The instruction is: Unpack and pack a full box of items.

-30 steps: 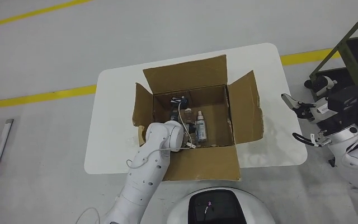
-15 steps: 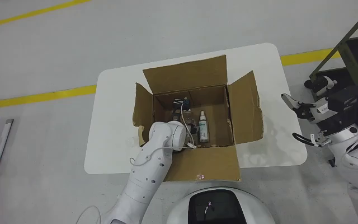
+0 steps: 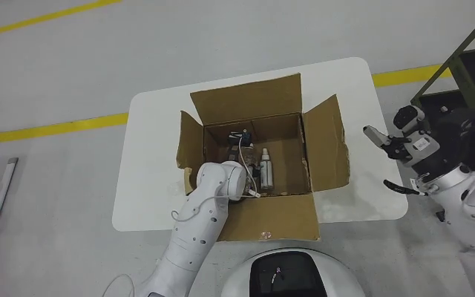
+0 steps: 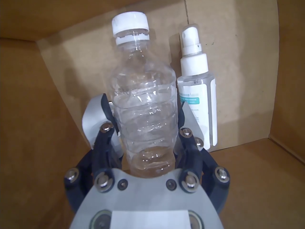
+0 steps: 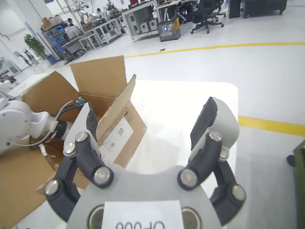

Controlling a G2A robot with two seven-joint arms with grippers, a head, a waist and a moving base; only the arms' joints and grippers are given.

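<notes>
Clamping a clear water bottle (image 4: 140, 84) inside the cardboard box (image 3: 252, 100) at mid-table (image 3: 148, 163), the left gripper (image 4: 144, 103) grips its lower body. A spray bottle (image 4: 197, 91) lies just beside it at 3 o'clock. Farther toward 3 o'clock, at the table edge, the right gripper (image 5: 151, 110) hangs spread and empty.

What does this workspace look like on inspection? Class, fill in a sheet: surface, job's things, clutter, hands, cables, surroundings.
Surface: white table, carrying the box.
Job's things: open cardboard box, flaps out; inside it a clear water bottle with a white cap, beside a spray bottle.
Clutter: nothing seen.
Hands: left hand inside the box, closed on the water bottle; right hand open, holding nothing, at the table's edge, apart from the box.
Cables: a cable arcs over the left arm's wrist.
Surroundings: grey floor with a yellow line; an office chair in the room behind.
</notes>
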